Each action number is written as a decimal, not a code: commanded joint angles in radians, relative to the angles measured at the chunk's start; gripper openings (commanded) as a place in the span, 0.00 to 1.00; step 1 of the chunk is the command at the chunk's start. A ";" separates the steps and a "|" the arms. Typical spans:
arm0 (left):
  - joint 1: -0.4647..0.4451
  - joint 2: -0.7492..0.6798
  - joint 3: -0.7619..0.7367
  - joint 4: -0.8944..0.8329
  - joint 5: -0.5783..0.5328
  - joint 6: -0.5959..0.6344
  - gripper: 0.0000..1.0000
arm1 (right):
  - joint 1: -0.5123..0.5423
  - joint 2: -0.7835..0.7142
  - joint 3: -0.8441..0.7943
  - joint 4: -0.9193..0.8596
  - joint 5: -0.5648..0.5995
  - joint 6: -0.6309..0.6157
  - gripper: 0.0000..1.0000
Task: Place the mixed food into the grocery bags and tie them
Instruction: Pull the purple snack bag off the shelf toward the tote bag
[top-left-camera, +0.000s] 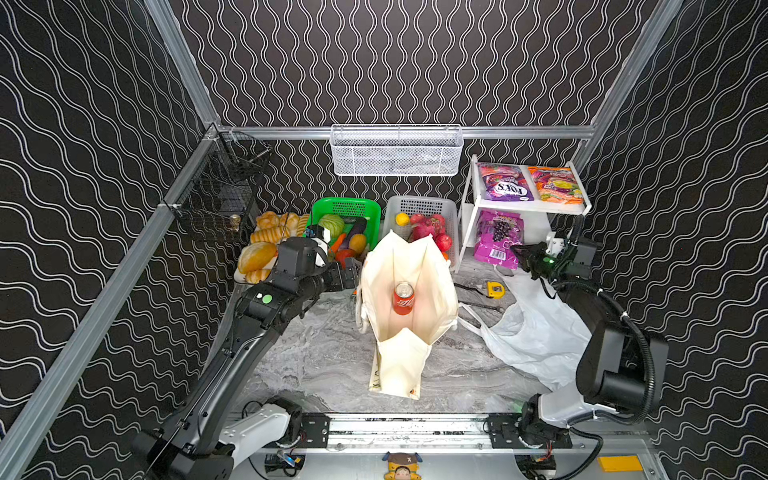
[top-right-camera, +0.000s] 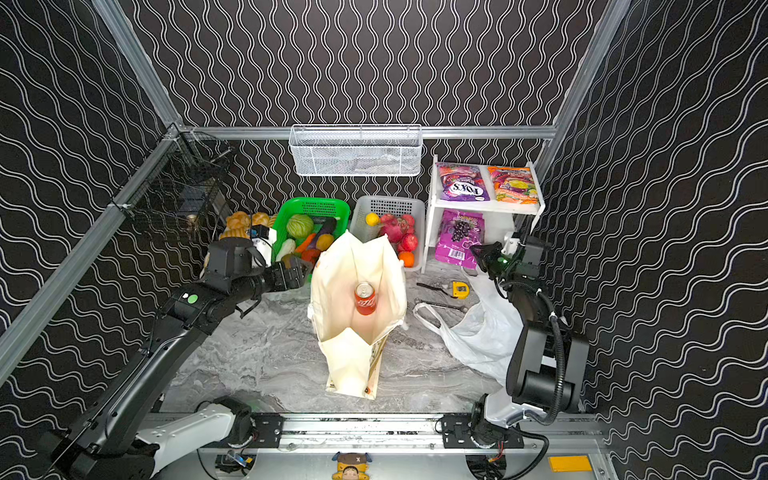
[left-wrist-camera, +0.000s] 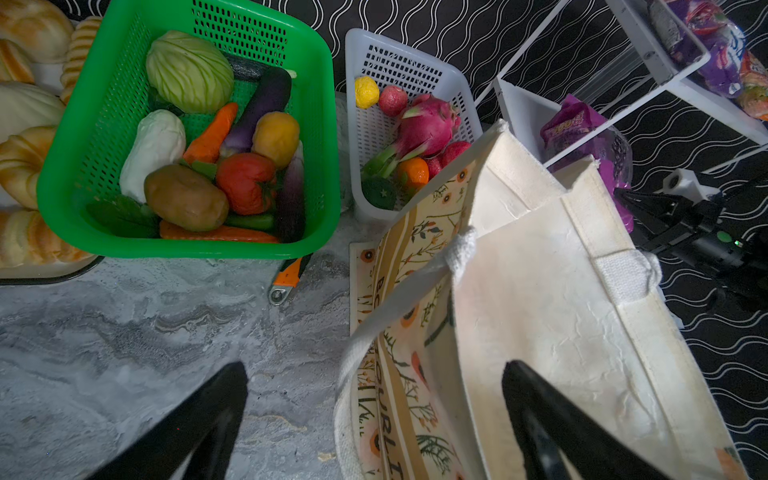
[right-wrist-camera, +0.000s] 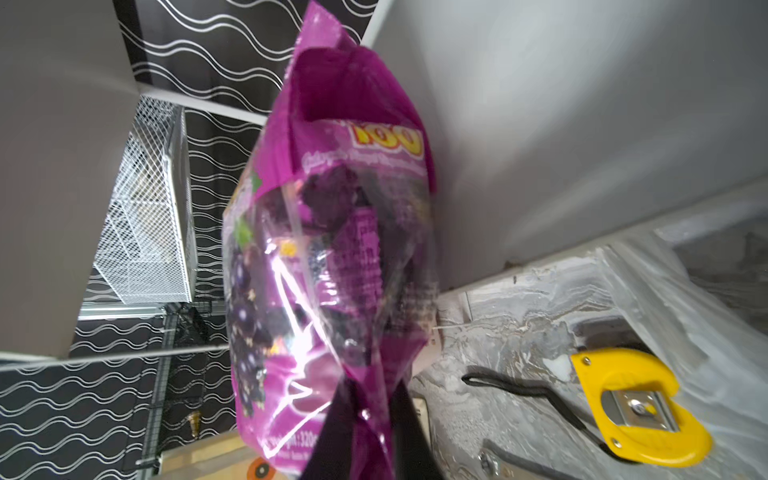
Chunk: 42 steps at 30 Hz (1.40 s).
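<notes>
Right gripper is clamped tight on the end seam of the grape candy packet. I can see the purple film pinched between the two dark fingers. The packet sits in the lower bay of the white shelf rack at the table's back right corner. A purple Fox's packet lies flat on the rack's top level.

Left gripper is spread wide, holding nothing. One finger shows over the marble and the other over the cream cloth of the canvas tote, and I can't tell if either touches it.

The tote stands upright mid-table with its mouth open, and the red soda can is upright inside it. The white plastic carrier bag lies crumpled by the right edge.

At the back edge, the green basket holds the cabbage, tomato and potato. A yellow tape measure lies between the tote and the rack.
</notes>
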 joint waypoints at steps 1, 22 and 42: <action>0.001 -0.006 -0.001 0.016 0.004 -0.001 0.99 | 0.001 -0.032 -0.001 -0.057 0.019 -0.054 0.03; 0.001 -0.018 0.028 -0.036 0.069 0.050 0.99 | 0.001 -0.606 -0.102 -0.374 -0.075 -0.033 0.00; 0.001 -0.078 -0.028 -0.013 0.248 0.059 0.98 | 0.076 -0.600 0.498 -0.875 -0.303 -0.207 0.00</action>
